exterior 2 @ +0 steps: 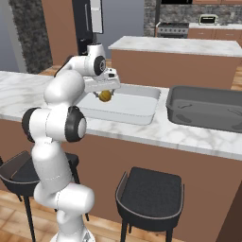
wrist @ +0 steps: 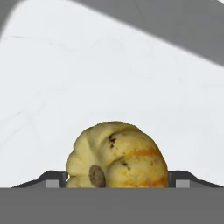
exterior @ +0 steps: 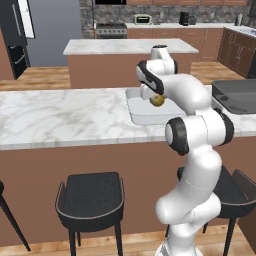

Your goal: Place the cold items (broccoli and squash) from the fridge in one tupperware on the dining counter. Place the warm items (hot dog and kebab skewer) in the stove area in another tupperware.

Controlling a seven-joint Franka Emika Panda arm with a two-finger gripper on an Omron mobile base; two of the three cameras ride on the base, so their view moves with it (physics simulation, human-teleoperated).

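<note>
- Gripping the squash (wrist: 117, 155), my gripper (wrist: 117, 180) has a dark finger tip (wrist: 52, 179) on each side of it, jaws spread wide to its full width.
- I see the squash as a ribbed yellow ball with orange streaks; its brown stem scar faces the hand camera, low and a little left. It is near round, so I cannot tell a long axis.
- From the right base view I see the squash (exterior 2: 105, 96) hanging under the hand, above the far-left part of the clear tub (exterior 2: 137, 105). I cannot tell if it touches the tub floor.
- From the left base view the squash (exterior: 158, 100) peeks out just beside the wrist, over the clear tub (exterior: 142, 112).
- Pale floor lies ahead of the squash in the hand view, with a grey wall band across the top right.
- I have the tub's low rim on all sides of the squash; most of the bare floor lies to its right in the right base view.
- Beside the clear tub sits the dark tub (exterior 2: 208, 108), apart by a strip of marble, both on the counter (exterior 2: 198, 134).
- Under the counter edge stand dark stools (exterior 2: 151, 191); beyond it is the island (exterior 2: 177, 45), well apart.
</note>
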